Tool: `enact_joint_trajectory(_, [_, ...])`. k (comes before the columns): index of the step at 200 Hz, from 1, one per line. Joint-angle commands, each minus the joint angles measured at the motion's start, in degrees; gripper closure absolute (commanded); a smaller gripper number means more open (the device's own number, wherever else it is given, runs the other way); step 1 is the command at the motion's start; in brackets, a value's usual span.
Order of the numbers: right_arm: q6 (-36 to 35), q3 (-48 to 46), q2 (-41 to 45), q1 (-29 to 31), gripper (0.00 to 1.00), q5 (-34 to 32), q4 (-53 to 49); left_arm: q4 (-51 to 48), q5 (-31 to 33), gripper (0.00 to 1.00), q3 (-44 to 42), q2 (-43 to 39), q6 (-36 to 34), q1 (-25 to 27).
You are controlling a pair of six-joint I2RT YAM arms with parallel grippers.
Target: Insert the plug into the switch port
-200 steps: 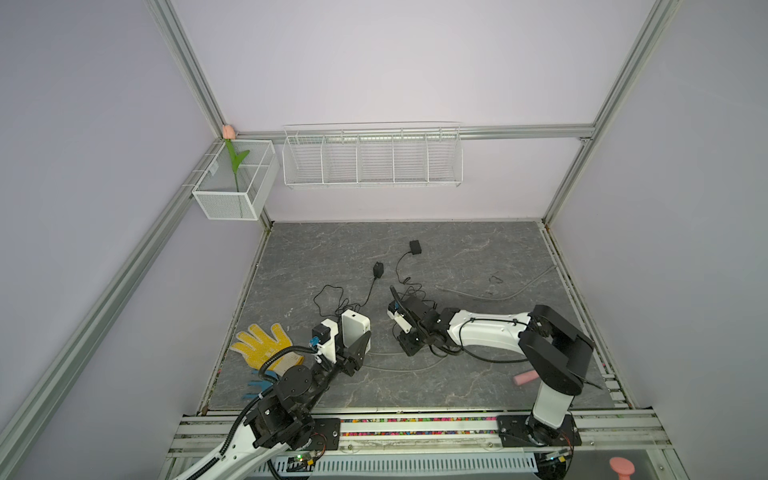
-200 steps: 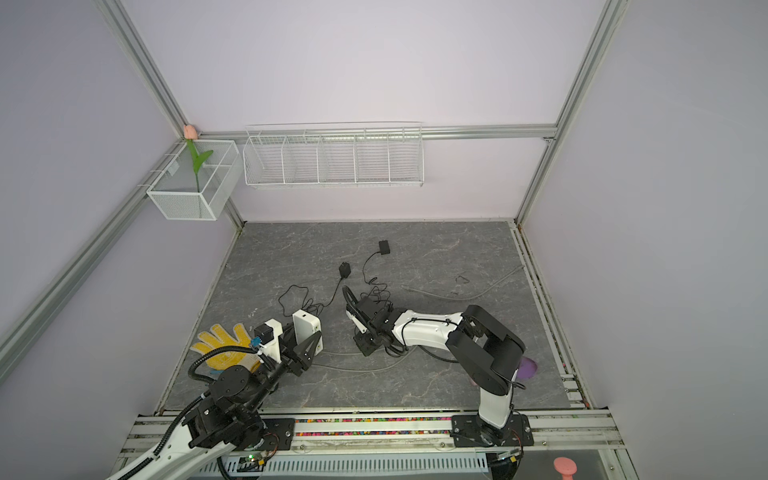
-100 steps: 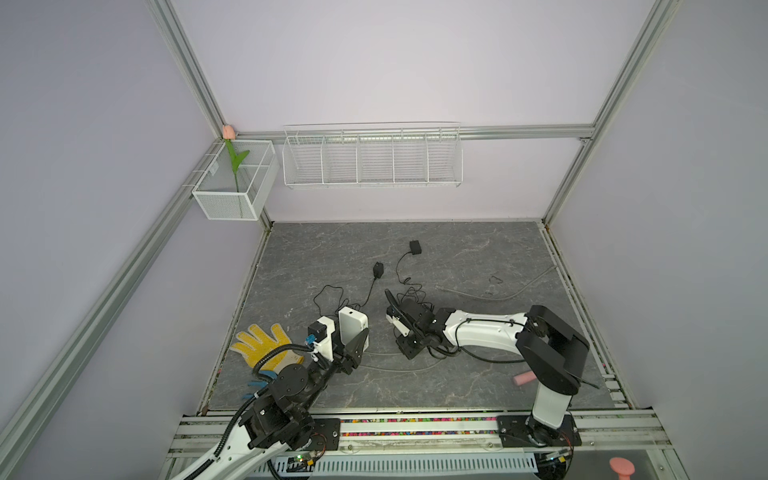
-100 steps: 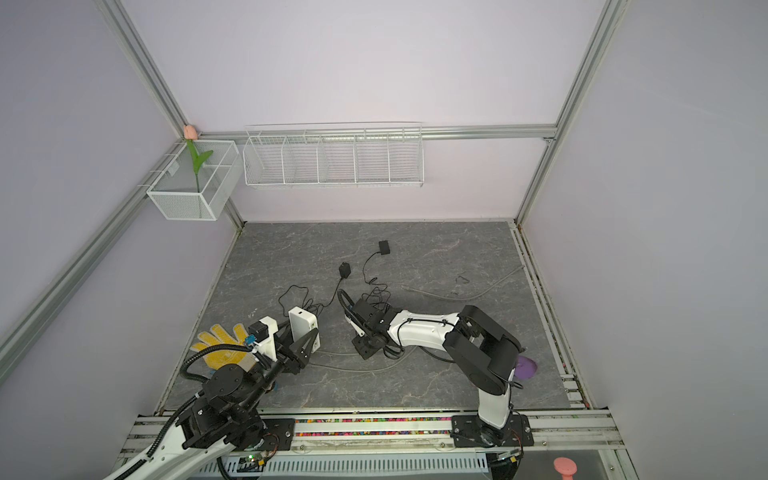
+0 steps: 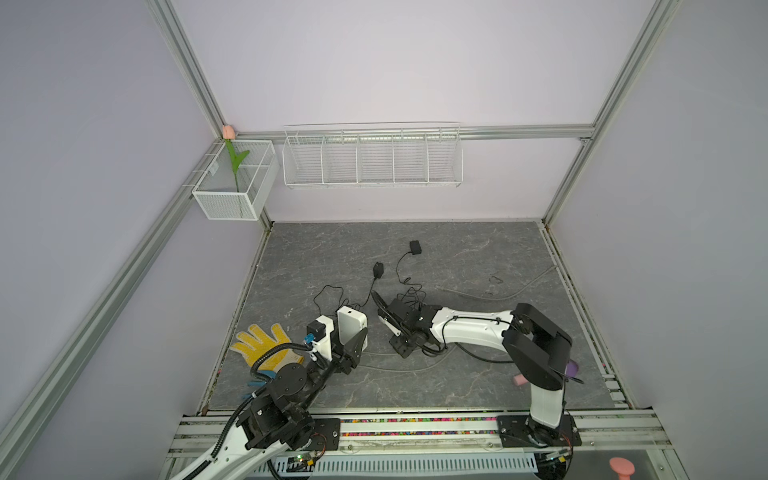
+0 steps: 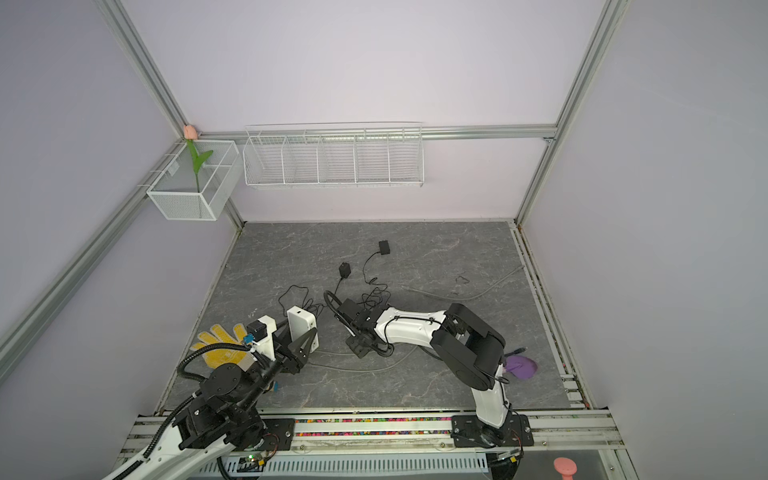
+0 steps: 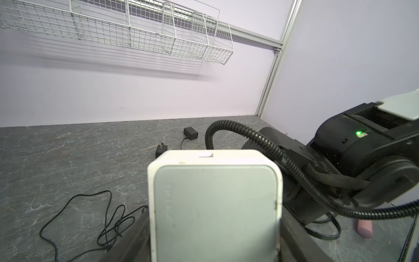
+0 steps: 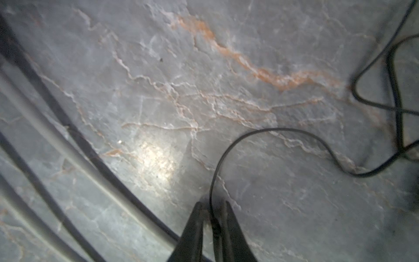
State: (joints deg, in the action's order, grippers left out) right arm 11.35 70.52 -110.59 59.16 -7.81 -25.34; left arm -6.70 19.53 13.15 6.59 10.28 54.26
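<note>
Looking down in both top views, I see the left end effector (image 5: 348,337) clamped on the white switch (image 5: 352,325) and holding it upright. The right end effector (image 5: 402,352) noses down at the table (image 5: 457,257) well apart from it, amid loose black cable (image 5: 409,291). Lifting from there could drag that tangle and tug the plug askew. From the left wrist view the switch (image 7: 215,204) fills the lower middle of the frame, and a small slot (image 7: 205,154) on its upper edge is perhaps the port. Gripped only by its flanks, it might swivel under a push. In the right wrist view the jaws stand almost together around the plug (image 8: 215,229) at the black cable's end. Whether they truly pinch it I cannot tell, and so slight a hold could let it slip or pivot.
</note>
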Motion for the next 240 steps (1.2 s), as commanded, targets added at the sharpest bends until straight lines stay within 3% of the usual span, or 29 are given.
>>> enact_joint_trajectory(1, [-0.3, -1.6, -2.7, 0.6, 0.91, -0.4, -4.1, -0.7, 0.5, 1.00, 2.5, -0.2, 0.2, -0.3])
enact_joint_trajectory(50, [0.0, -2.8, 0.8, 0.5, 0.94, -1.1, -2.1, -0.9, 0.3, 1.00, 2.7, -0.3, 0.4, -0.3])
enact_joint_trajectory(88, [-0.3, -5.0, 9.9, -1.5, 0.94, -0.5, 2.7, 0.0, -3.5, 1.00, 1.7, -0.4, 0.3, -0.3])
enact_joint_trajectory(132, [2.9, -15.7, 27.8, -7.2, 0.94, 11.5, 20.2, 5.8, -9.7, 1.00, -2.8, -1.5, -0.4, -0.3])
enact_joint_trajectory(184, [7.9, -26.7, 41.1, -10.2, 0.94, 22.7, 39.0, 25.9, -21.0, 1.00, -13.2, 1.9, -1.0, -0.2])
enact_joint_trajectory(240, [14.6, -32.5, 43.9, -10.4, 0.94, 28.7, 55.6, 41.5, -26.0, 1.00, -15.6, 12.1, -0.8, -0.2])
